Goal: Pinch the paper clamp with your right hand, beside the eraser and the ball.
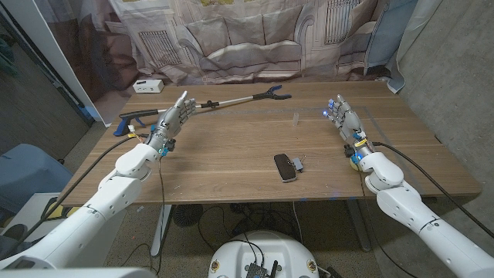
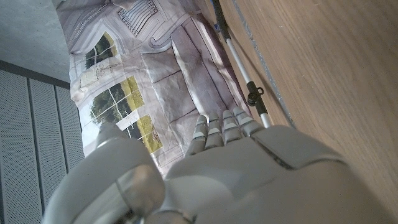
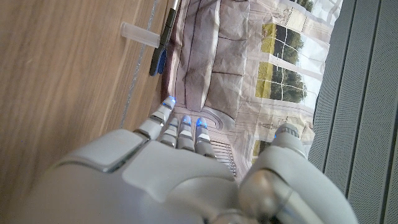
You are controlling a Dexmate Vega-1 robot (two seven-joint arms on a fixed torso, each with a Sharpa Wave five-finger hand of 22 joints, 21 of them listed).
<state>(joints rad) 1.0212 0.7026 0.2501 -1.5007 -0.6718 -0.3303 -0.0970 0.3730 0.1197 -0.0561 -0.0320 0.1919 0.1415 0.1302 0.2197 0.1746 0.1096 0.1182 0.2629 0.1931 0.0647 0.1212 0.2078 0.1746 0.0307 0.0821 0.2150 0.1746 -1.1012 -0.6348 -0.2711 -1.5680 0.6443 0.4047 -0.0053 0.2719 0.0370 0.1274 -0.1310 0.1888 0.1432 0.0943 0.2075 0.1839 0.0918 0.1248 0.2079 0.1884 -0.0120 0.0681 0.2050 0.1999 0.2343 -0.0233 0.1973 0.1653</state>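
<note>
Bare wood spans the table [image 1: 231, 147] between two raised hands, with the near edge running well above the lower frame. One small paper clamp [image 1: 299, 164] lies beside one dark flat case [image 1: 285, 167], centre-right. One long reacher tool [image 1: 208, 104] crosses the upper left. The right hand [image 1: 344, 120] at right and the left hand [image 1: 171, 120] at left both hold nothing, fingers extended.
</note>
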